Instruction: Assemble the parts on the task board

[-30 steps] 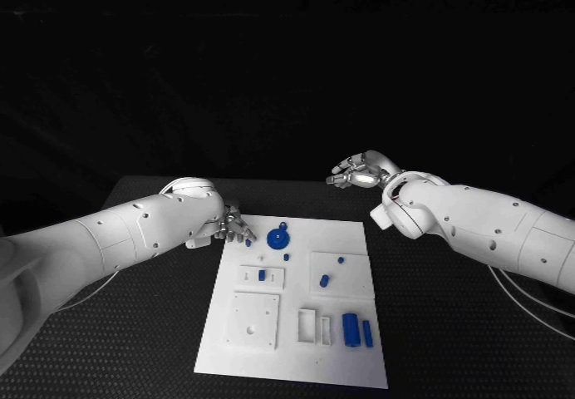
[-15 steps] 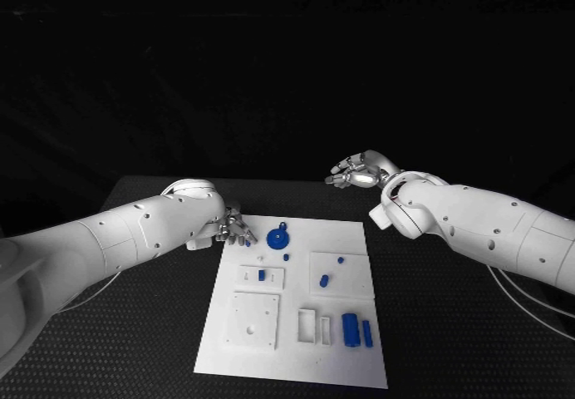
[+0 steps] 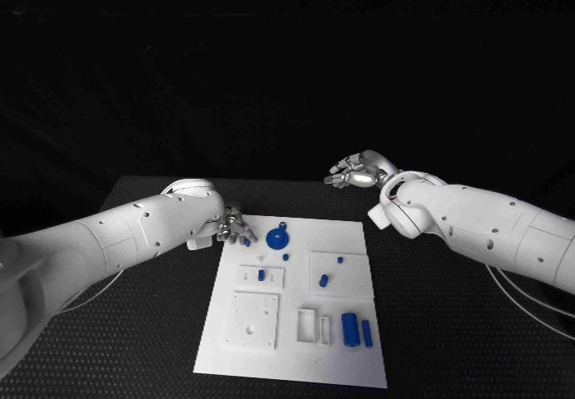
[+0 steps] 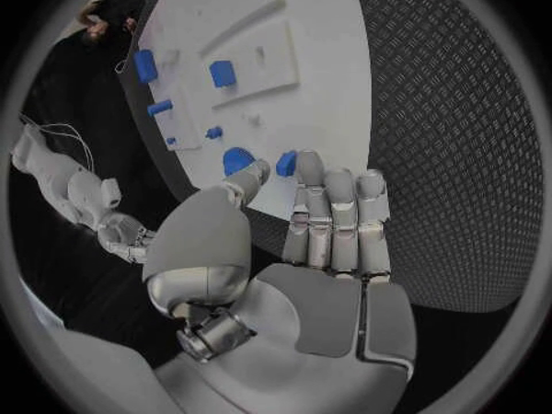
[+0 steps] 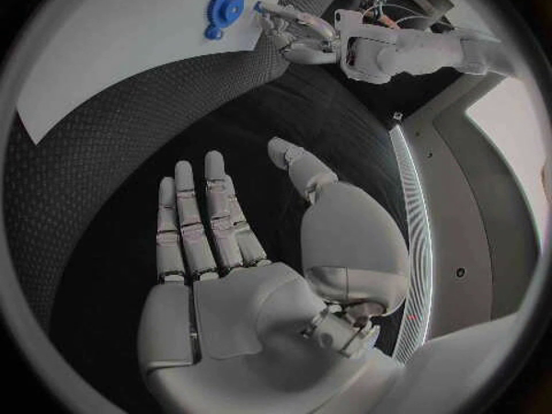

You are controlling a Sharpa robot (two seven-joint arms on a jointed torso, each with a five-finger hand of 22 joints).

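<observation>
The white task board [image 3: 293, 353] lies in the middle of the black table. My left hand [image 3: 230, 229] is at the board's far left corner. Its thumb and a fingertip [image 4: 308, 167] stand open around a small blue part [image 4: 286, 163], seen also as a small blue part [image 3: 248, 242] in the head view. Beside it lies a blue gear [image 3: 277, 240], partly hidden by the thumb in the left wrist view. Other blue parts [image 3: 350, 327] stand along the board's near right. My right hand [image 3: 356, 173] hangs above the table beyond the board's far right corner, fingers [image 5: 207, 221] stretched out and holding nothing.
Raised white blocks [image 3: 255, 318] with holes and slots sit on the board's near half. Black table [image 3: 455, 332] runs on both sides of the board. The right wrist view shows my left hand [image 5: 302, 37] by the blue gear [image 5: 224, 7].
The left hand's fingers are still open around the small blue part. The right hand has barely moved.
</observation>
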